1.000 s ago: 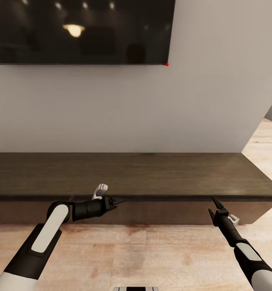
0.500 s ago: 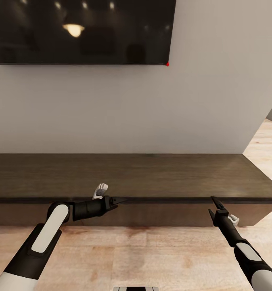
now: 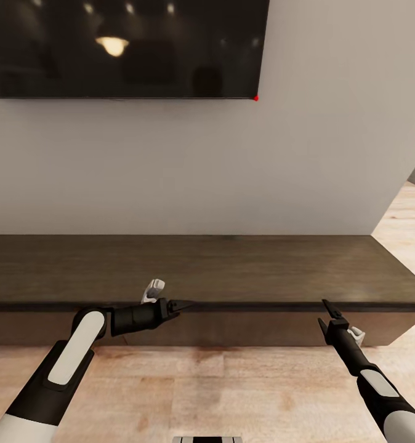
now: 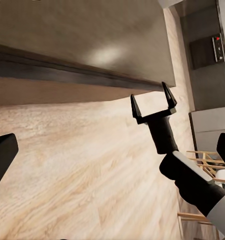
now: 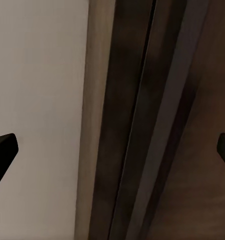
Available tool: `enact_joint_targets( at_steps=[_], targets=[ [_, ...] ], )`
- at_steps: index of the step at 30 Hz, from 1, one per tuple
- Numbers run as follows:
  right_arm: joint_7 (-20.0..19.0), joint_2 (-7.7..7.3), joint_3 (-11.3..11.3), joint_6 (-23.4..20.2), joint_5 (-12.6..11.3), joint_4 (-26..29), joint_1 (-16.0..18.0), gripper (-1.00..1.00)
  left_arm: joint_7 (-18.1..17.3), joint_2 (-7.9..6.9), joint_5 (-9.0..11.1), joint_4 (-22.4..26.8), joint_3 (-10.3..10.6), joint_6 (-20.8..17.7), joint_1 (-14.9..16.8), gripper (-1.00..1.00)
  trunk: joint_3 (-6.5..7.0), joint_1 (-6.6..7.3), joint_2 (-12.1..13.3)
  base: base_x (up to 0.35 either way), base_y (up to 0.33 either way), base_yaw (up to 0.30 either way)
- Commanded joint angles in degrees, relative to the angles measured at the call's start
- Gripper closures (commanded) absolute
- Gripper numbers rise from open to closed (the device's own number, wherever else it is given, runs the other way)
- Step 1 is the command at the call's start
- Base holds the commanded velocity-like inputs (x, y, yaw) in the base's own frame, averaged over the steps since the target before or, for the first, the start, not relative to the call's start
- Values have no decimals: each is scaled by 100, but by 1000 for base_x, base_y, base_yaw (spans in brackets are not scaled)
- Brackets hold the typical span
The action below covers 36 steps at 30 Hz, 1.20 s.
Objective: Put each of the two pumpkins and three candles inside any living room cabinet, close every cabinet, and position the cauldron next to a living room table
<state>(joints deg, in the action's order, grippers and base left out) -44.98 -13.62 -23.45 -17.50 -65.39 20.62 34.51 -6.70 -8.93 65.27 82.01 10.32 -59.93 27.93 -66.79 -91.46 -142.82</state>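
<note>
My left gripper [image 3: 184, 304] and right gripper [image 3: 328, 312] are both spread wide, empty. The cabinet [image 3: 232, 271] front edge lies just ahead of both, fronts shut.

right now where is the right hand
In the head view the right hand is low on the right, open, at the front edge of the long dark cabinet.

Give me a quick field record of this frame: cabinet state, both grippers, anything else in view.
cabinet: long, low, dark wood, against the wall; fronts look closed
cabinet top: bare
left gripper: open, holding nothing, pointing sideways along the cabinet's front top edge
right gripper: open, holding nothing, pointing up at the cabinet's front edge
TV: dark screen on the wall above the cabinet
floor: light wood planks
</note>
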Motion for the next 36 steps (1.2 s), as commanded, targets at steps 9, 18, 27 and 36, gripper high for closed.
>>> enact_joint_targets(
  at_steps=[9, 18, 27, 36],
  targets=[
    [-3, 0, -3, -52, -39, -5, 3, -100, -59, -4, -58, 0, 1, -7, 2, -100, -4, 1, -2, 61, 0, 0],
    [-2, 0, -2, -52, -38, -5, 3, -100, -64, -4, -58, 0, -3, -7, 2, -100, -4, 1, -2, 7, 0, 0],
    [-2, 0, -3, -52, -35, -5, 3, -100, -68, -4, -58, 0, -3, -7, 2, -100, -111, -31, -47, 0, 0, 0],
    [-2, 0, -6, -52, -37, -5, 3, -100, -76, -4, -58, 0, -3, -7, 2, -100, -200, -42, -53, 0, 0, 0]
  ],
)
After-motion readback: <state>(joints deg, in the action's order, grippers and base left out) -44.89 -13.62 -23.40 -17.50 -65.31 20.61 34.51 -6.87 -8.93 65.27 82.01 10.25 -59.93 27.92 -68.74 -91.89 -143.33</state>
